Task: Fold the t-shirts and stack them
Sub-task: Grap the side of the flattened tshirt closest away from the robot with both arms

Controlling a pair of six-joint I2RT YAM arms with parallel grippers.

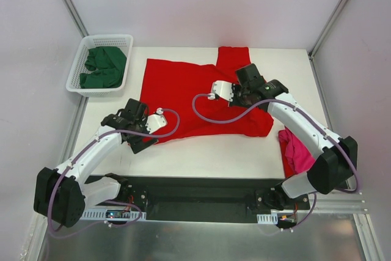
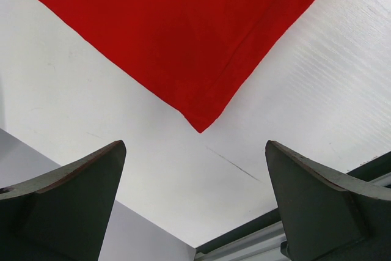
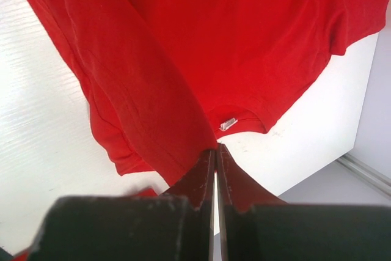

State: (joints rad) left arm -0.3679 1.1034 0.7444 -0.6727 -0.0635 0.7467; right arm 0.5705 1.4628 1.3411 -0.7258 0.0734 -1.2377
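A bright red short-sleeved cloth t-shirt (image 1: 195, 99) lies spread over the middle of the white table (image 1: 201, 157), so I take this for the start of its fold. The right gripper (image 1: 241, 93) has its jaws pressed together on a raised ridge of the red cloth near the collar. The left gripper (image 1: 142, 142) hovers with its jaws wide and empty just short of the near hem corner. Next, I'd say, the left must close on that corner so both arms can carry the cloth over together. Only the right wrist view shows the pinch and the small white neck label (image 3: 228, 124). Only the overhead view shows the magenta-pink shirt (image 1: 296, 151) crumpled at the right edge and the dark green shirts (image 1: 104, 68) in the white plastic lattice basket (image 1: 78, 84).
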